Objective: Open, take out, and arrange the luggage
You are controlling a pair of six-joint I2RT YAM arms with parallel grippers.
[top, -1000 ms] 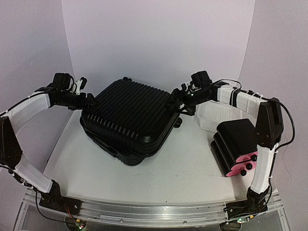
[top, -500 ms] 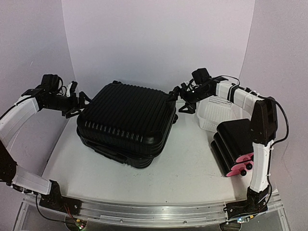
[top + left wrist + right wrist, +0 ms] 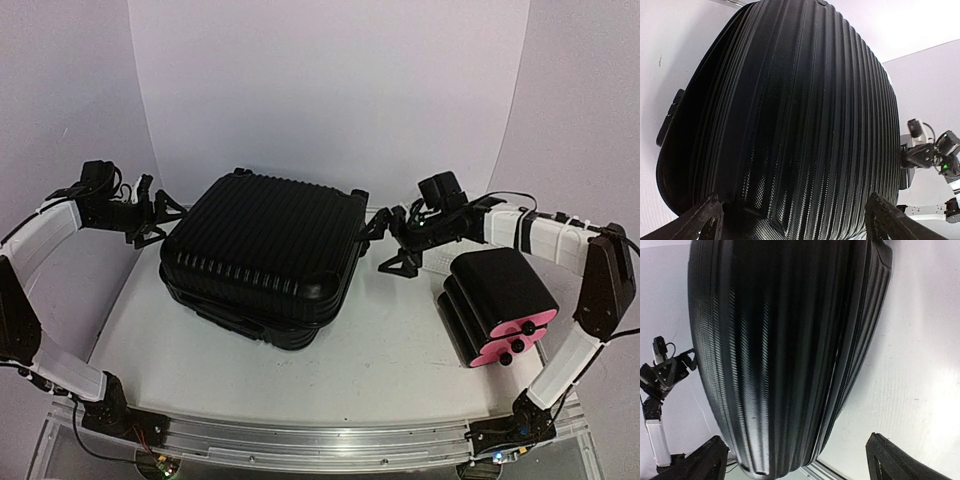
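The luggage [image 3: 262, 252] is a big black ribbed hard-shell suitcase lying flat and closed in the middle of the table. My left gripper [image 3: 164, 214] is open at its left side, jaws spread wide and facing the shell, not touching. In the left wrist view the ribbed shell [image 3: 800, 110] fills the frame between my open fingers [image 3: 700, 220]. My right gripper [image 3: 384, 242] is open beside the right edge, a little apart. In the right wrist view the luggage side and zipper seam [image 3: 790, 340] show above the white table.
A black box with pink drawer fronts [image 3: 497, 303] lies at the right under my right arm. Only a sliver of the white mesh basket [image 3: 437, 262] shows behind that arm. The white backdrop walls stand close on both sides.
The luggage shifted a little left and turned. My left gripper drew back left off its corner. My right gripper swung from the back right corner forward to the right side, both open.
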